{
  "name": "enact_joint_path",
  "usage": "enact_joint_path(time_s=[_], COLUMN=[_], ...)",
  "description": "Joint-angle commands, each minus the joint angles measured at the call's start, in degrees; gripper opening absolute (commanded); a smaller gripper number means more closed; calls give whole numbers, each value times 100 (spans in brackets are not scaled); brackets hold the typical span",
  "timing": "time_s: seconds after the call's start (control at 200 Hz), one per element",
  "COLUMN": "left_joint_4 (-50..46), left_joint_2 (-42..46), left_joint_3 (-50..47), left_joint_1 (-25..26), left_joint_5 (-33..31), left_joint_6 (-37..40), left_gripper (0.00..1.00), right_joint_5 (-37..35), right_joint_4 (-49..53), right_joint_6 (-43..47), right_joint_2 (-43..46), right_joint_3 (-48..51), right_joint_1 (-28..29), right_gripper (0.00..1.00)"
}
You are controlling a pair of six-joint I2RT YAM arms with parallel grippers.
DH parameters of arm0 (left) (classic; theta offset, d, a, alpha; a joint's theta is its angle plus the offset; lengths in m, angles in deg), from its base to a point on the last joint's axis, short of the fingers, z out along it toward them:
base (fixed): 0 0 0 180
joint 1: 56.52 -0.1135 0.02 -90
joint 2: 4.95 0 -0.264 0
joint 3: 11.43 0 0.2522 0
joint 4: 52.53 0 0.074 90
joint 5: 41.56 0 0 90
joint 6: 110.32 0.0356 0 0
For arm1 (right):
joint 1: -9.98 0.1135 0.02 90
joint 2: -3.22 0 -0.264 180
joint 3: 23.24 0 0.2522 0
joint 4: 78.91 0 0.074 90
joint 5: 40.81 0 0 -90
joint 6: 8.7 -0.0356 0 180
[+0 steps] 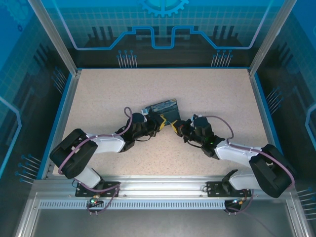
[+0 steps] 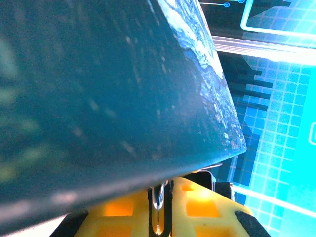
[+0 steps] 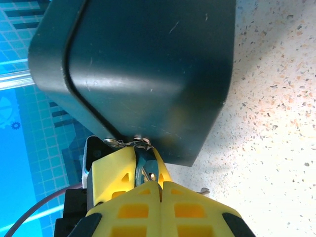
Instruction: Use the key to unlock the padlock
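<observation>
The blue painted box (image 1: 163, 109) lies mid-table, and both grippers meet at its near edge. My left gripper (image 1: 162, 122) comes from the left. In the left wrist view its yellow fingers (image 2: 207, 207) are shut on a thin shiny metal loop (image 2: 158, 197), seemingly the padlock's shackle, right under the box (image 2: 98, 89). My right gripper (image 1: 174, 124) comes from the right. Its fingers (image 3: 116, 168) are shut on a flat grey metal piece with a small hole, the key (image 3: 147, 173), which points at the metal fitting (image 3: 136, 143) on the box edge (image 3: 148, 74). The padlock body shows between my left gripper's fingers.
A small grey metal tip (image 3: 203, 190) pokes out beside the right finger, low over the speckled table (image 3: 276, 123). Blue side walls and metal posts (image 1: 54, 37) ring the table. Open tabletop (image 1: 163, 163) lies in front of the box and behind it.
</observation>
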State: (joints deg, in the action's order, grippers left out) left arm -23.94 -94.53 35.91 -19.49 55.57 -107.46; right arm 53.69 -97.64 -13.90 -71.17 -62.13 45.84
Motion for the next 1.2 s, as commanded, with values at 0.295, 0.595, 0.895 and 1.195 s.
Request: enact_joint_path(time_s=[0.295, 0.595, 0.895, 1.195], left_joint_4=[140, 146, 160, 159], left_joint_2=[11, 8, 8, -3], left_joint_3=[140, 132, 123, 131], left_joint_1=[31, 29, 27, 31], left_joint_5=[-120, -131, -134, -124], left_joint_6=[-102, -95, -94, -93], left_gripper=[0, 0, 0, 0], right_joint_5=[-117, -186, -151, -99], right_joint_4=[-130, 137, 88, -6], right_joint_6=[-108, -50, 10, 49], right_joint_2=[-139, 286, 190, 31], right_joint_3=[81, 301, 204, 17], right_joint_1=[140, 142, 141, 141], right_gripper=[0, 0, 0, 0])
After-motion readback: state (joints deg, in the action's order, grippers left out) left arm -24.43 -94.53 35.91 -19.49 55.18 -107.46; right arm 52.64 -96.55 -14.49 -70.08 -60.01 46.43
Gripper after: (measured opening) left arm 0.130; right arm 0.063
